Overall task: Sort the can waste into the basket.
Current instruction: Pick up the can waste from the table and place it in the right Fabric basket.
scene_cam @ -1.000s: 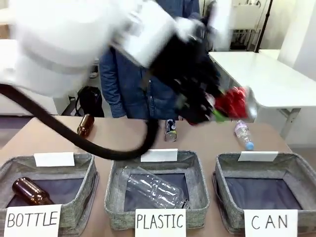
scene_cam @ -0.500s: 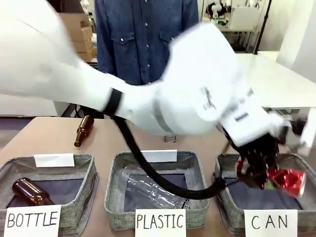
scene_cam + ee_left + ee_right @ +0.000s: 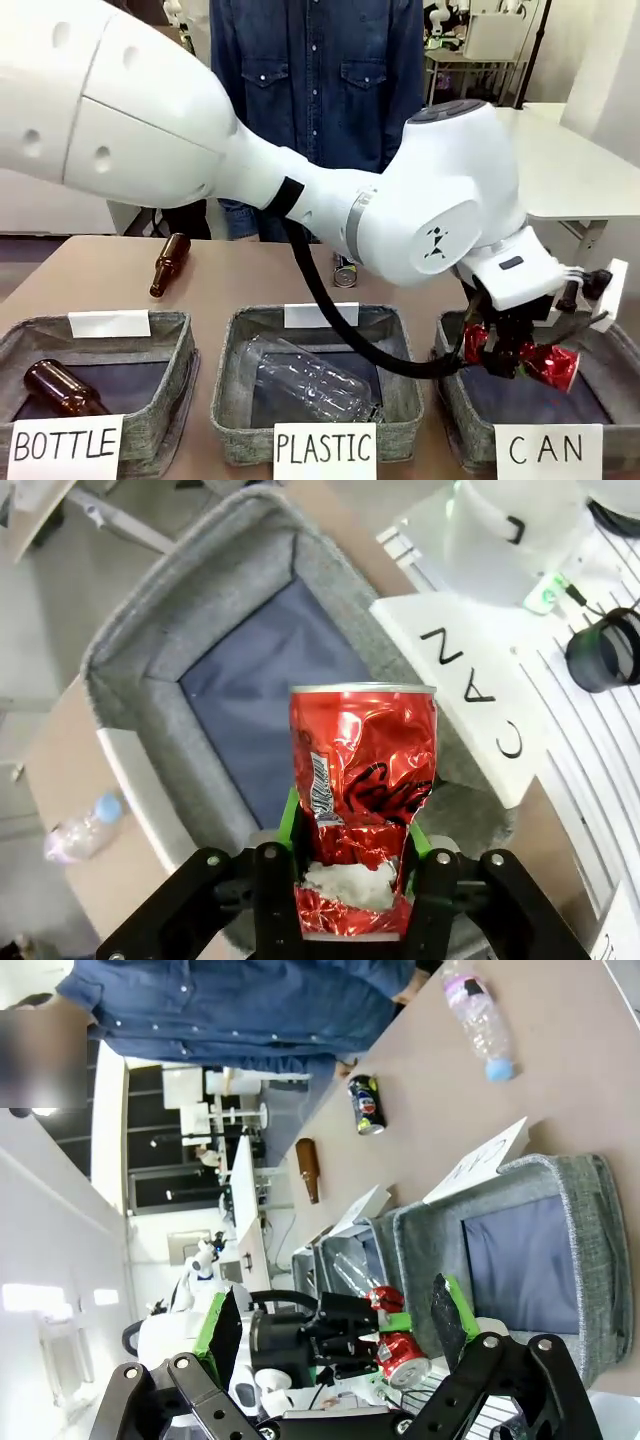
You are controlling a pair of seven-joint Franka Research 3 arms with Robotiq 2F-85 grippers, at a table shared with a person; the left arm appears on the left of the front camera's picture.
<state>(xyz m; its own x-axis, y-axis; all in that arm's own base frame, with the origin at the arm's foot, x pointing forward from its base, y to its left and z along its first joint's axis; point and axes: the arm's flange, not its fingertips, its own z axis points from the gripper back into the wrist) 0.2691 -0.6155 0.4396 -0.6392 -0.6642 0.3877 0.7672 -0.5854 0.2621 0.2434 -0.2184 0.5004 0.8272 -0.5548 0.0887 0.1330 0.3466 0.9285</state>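
The left gripper [image 3: 512, 352] was clenched on the dented red can [image 3: 548, 364], hanging over the CAN basket [image 3: 458, 395] at the table's 4 o'clock (above its opening). The best release would have been low, over the dark lining. The right gripper [image 3: 340, 1322] stood released.

Two cans [image 3: 550, 365] [image 3: 367, 1103], three baskets [image 3: 450, 385] [image 3: 232, 372] [image 3: 178, 372], four bottles [image 3: 170, 263] [image 3: 62, 388] [image 3: 305, 380] [image 3: 475, 1020]

On my feed the can [image 3: 360, 780] is glossy red with white and dark lettering, and the left gripper [image 3: 352, 832] is black with green pads [image 3: 288, 818]. The basket [image 3: 180, 630] is grey weave with a dark blue lining. Its label [image 3: 548, 450] is white with black letters. The far can [image 3: 367, 1103] looks black with red, white and blue marks, though it's small.
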